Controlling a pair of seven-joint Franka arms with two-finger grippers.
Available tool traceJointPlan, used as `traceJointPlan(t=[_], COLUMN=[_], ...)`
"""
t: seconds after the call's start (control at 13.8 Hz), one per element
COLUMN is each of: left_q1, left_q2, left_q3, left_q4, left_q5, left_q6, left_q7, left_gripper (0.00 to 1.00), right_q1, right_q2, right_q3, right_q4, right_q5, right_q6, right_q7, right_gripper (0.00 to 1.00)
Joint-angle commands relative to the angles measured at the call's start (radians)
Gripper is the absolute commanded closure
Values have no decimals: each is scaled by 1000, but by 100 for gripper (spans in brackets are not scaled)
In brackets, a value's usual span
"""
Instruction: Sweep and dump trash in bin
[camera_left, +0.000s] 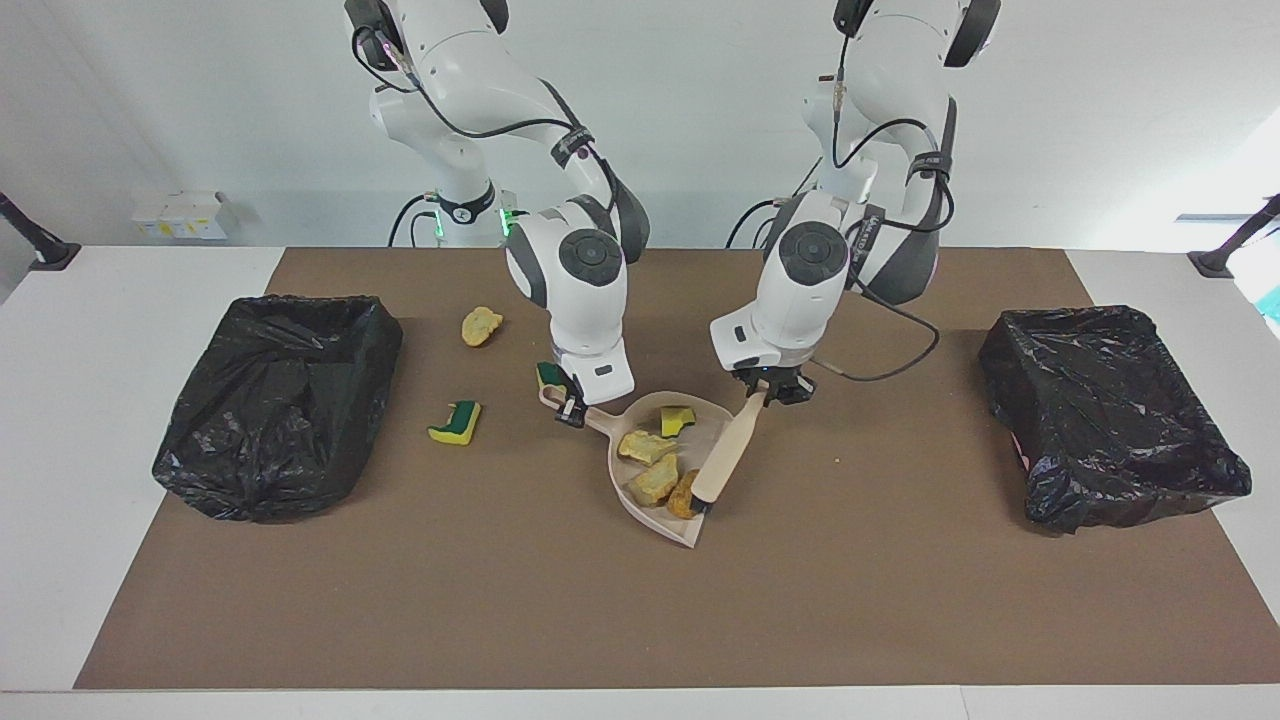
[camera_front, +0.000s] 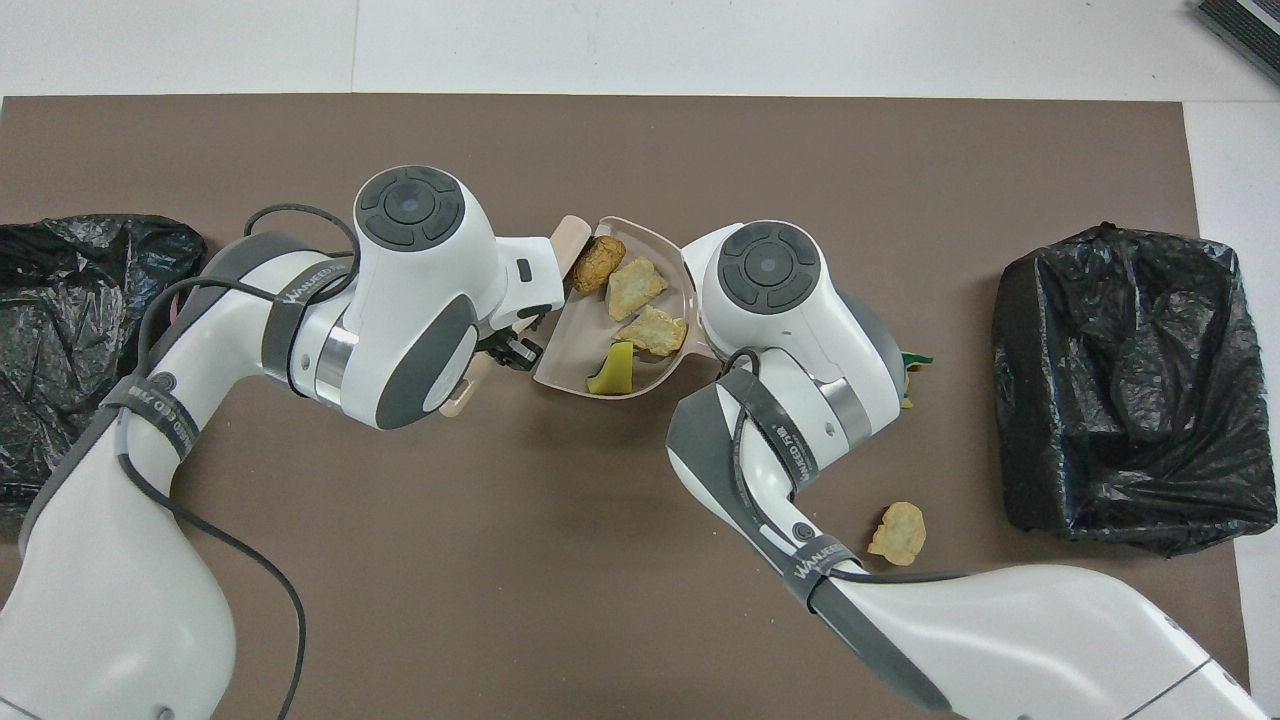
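Now, with your left gripper (camera_left: 772, 392) clamped on the beige wooden brush (camera_left: 722, 463) and right gripper (camera_left: 570, 405) clamped on the beige plastic dustpan (camera_left: 712, 434), keep the bristles low behind the orange sponge chunk (camera_left: 685, 493) at the pan's lip, nudging it deeper beside the three chunks inside

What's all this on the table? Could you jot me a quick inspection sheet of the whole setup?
Surface: brown mat on a white table.
Job's things: four sponge chunks in the beige dustpan; three chunks on the mat toward the right arm's end; two black-lined bins, one at each end.
Clutter: nothing seen.
Grippers: left gripper shut on the brush, whose bristles are at the dustpan's mouth; right gripper shut on the dustpan's handle.
Cables: black leads along both arms.
Surroundings: white wall, small white box.
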Motion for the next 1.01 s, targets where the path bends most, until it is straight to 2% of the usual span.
traceJointPlan(t=[0.0, 0.14, 0.29, 0.51, 0.65, 0.8, 0.94], left_q1=[-8, 30, 52, 41, 11, -26, -74], left_q2=[-63, -139, -233, -311, -392, -510, -540], left_q3=[15, 17, 20, 20, 12, 11, 11], left_q4=[-39, -37, -33, -63, -194, -400, -473], left_q5=[-19, -39, -51, -50, -48, -79, -118], left_q6=[-59, -82, -184, -275, -214, -70, -28], left_q7=[-83, -99, -213, -393, -546, -590, -602], left_gripper=[100, 100, 100, 100, 100, 100, 100], right_q1=[-16, -21, -29, -50, -79, -110, -150], right_q2=[-14, -15, -23, -29, -46, -51, -51], right_q3=[8, 8, 8, 9, 11, 9, 9], right_q4=[-33, -27, -17, 15, 16, 44, 85], right_q5=[-13, -13, -1, 4, 5, 30, 62], right_q6=[28, 21, 18, 12, 9, -24, -72], right_q7=[12, 9, 6, -61, -124, -204, -302], right_gripper=[100, 100, 100, 100, 100, 100, 100])
